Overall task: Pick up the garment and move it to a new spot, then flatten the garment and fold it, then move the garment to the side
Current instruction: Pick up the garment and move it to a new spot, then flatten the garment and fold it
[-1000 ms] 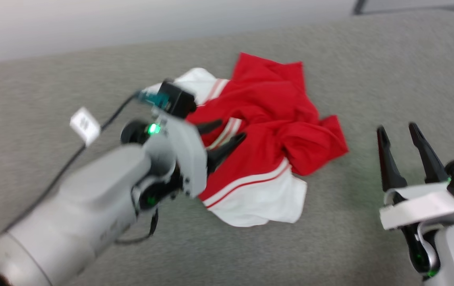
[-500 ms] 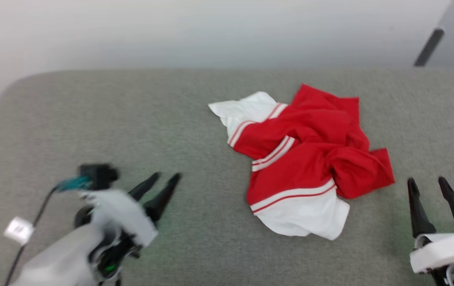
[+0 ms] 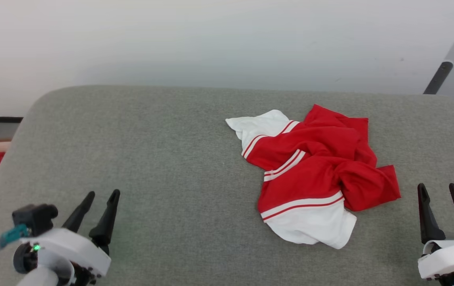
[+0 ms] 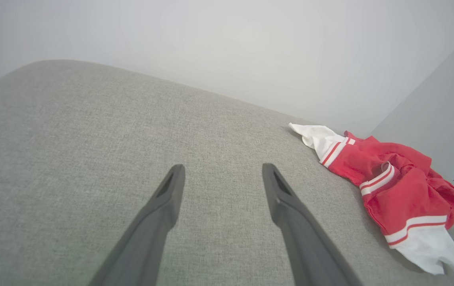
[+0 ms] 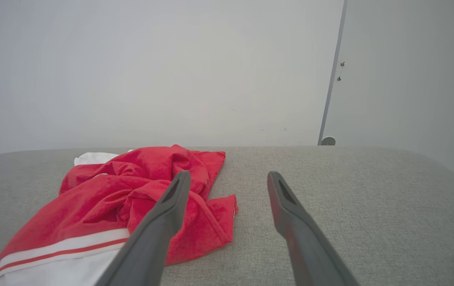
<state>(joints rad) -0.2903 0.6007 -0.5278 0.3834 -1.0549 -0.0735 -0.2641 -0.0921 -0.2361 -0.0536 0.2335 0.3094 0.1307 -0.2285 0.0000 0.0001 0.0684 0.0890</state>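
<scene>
The garment (image 3: 314, 171) lay crumpled on the surface (image 3: 151, 151); it looked soft and limp, probably best pinched at a sleeve seam. The left claw (image 3: 103, 193) and right claw (image 3: 437, 186) stood spread, empty.

The grey, fabric-covered counter (image 3: 151, 159) with rounded corners bears the garment (image 3: 314, 171), crumpled right of its middle.

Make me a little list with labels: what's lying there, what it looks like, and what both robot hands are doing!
Surface: grey fabric top
Clothing: shirt, red with white sleeves and striped trim
Shape: crumpled in a heap, not yet flattened or folded
Left: left gripper open, empty, well apart from the shirt
Right: right gripper open, empty, near the shirt, not touching it
</scene>
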